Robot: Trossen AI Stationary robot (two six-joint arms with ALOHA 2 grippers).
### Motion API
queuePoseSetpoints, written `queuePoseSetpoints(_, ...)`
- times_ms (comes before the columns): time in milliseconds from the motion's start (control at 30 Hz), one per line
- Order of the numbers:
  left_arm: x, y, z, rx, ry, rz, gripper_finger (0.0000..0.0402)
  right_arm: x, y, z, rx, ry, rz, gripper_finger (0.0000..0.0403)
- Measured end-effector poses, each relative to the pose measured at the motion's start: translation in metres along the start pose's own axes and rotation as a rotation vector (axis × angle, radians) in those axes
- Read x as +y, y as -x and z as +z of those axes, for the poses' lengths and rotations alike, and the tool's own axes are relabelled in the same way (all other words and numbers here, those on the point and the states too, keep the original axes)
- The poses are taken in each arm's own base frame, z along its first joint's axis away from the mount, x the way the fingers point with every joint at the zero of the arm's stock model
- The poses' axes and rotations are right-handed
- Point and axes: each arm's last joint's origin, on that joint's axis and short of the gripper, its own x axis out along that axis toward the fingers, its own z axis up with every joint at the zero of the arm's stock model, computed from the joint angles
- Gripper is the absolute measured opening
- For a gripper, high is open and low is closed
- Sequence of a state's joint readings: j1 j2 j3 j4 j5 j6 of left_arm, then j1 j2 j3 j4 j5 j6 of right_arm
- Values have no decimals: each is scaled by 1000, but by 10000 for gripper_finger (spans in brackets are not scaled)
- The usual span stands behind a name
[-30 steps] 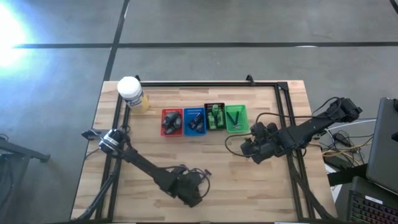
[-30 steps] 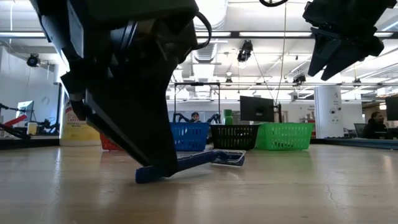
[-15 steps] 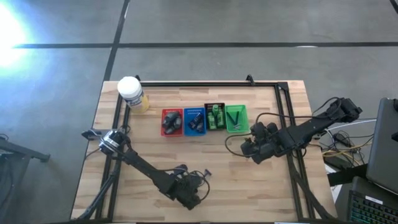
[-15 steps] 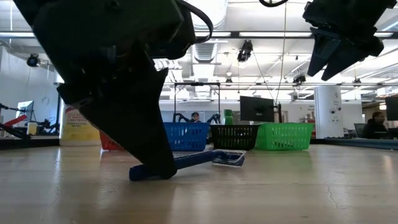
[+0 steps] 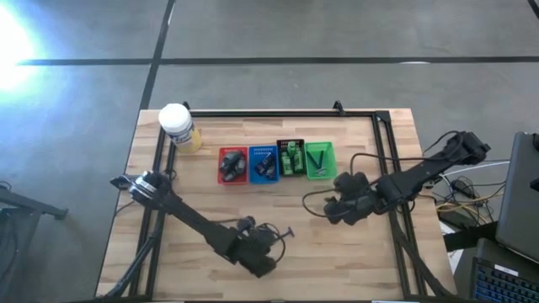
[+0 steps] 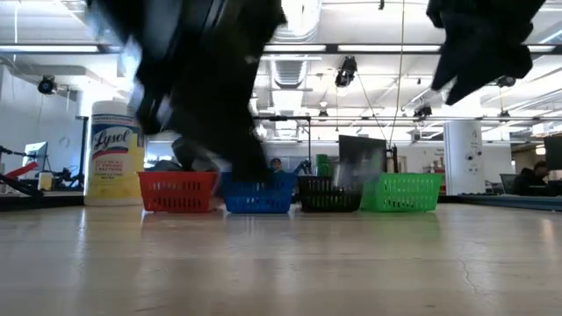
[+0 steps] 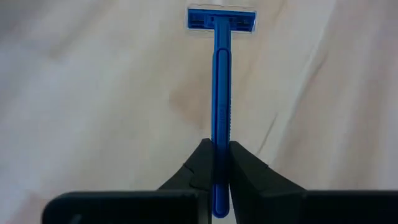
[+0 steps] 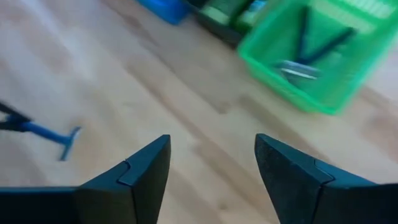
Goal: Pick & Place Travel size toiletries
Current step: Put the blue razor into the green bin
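Note:
A blue razor (image 7: 221, 93) with a pale head (image 7: 221, 18) is in my left gripper (image 7: 221, 149), which is shut on it near the table's near edge (image 5: 269, 241). My right gripper (image 8: 211, 155) is open and hovers above the table (image 5: 331, 208), near the green tray (image 5: 320, 160) on its near side. That tray holds thin dark sticks (image 8: 311, 43). Green bottles (image 5: 292, 156) sit in the black tray. Dark grey tubes (image 5: 232, 165) lie in the red tray. The right wrist view shows the razor (image 8: 46, 134) farther off. My left gripper pinches the razor's handle near its tail end (image 7: 221, 140) between its two fingers. The fingers lie along the handle, and the head points away from the gripper. In the low view no part of the razor rests on the table: it is lifted clear.
Red (image 6: 178, 190), blue (image 6: 256, 195), black (image 6: 327, 195) and green (image 6: 401, 190) trays stand in a row across the table's middle. A white-capped yellow jar (image 5: 178, 126) stands at the far left corner. Bare wood lies between the arms and the near edge (image 5: 320, 269).
My left gripper has risen from the table and taken the razor up with it. The razor lay with its head on the wood a second ago and now hangs clear. My right gripper has drifted a little toward the near edge.

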State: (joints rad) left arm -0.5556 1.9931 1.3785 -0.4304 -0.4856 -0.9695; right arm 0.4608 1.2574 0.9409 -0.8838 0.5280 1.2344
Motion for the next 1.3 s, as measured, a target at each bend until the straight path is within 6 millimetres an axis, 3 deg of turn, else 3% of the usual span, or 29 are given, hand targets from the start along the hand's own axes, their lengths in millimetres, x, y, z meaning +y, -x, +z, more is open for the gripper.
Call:
queuePoseSetpoints(233,9,49,43,-207,102,-11,27,2,23,5,-100,-74,143,223)
queuePoseSetpoints(433,25,91,77,-406,219,-3,27,4,64,10,-283,3,296,245)
queuePoseSetpoints(633,33,126,115,-629,248,-179,27,17,89,18,-421,50,502,269)
queuePoseSetpoints(867,44,131,150,-758,181,-405,27,37,98,35,-572,117,613,288)
queuePoseSetpoints(1300,66,124,180,-796,120,-562,27,35,95,53,-629,107,573,309)
